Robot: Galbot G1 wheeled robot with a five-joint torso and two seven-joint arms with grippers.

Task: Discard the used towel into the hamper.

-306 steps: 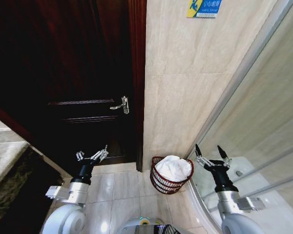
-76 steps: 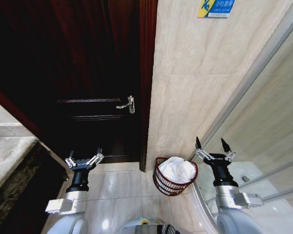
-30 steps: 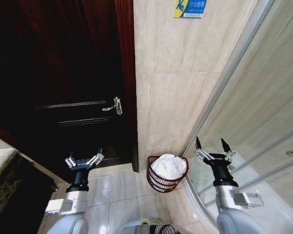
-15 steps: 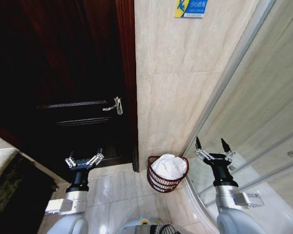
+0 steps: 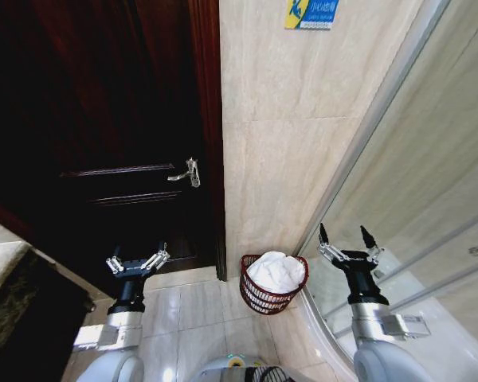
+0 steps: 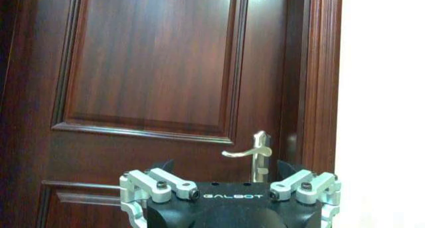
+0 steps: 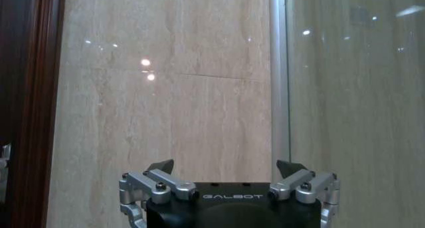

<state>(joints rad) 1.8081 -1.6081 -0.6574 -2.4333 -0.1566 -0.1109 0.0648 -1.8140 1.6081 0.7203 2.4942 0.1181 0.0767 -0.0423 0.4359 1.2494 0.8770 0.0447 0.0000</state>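
A white towel (image 5: 276, 271) lies bundled inside the hamper (image 5: 269, 298), a small dark red wire basket on the tiled floor against the beige wall. My left gripper (image 5: 135, 260) is held up, open and empty, to the left of the hamper in front of the dark door. On the other side, my right gripper (image 5: 349, 241) is also raised, open and empty, by the glass shower screen. In the left wrist view the left gripper (image 6: 226, 169) faces the door; in the right wrist view the right gripper (image 7: 226, 168) faces the wall.
A dark wooden door (image 5: 103, 127) with a metal lever handle (image 5: 187, 172) stands left of the tiled wall (image 5: 295, 135). The glass shower screen (image 5: 430, 183) and its curved base close off the right. Pale floor tiles (image 5: 199, 318) lie in front of the hamper.
Over the earlier frames the whole picture swung as the camera moved; since half a second ago it is steady. The towel stays in the hamper and both grippers have shifted a little, still raised.
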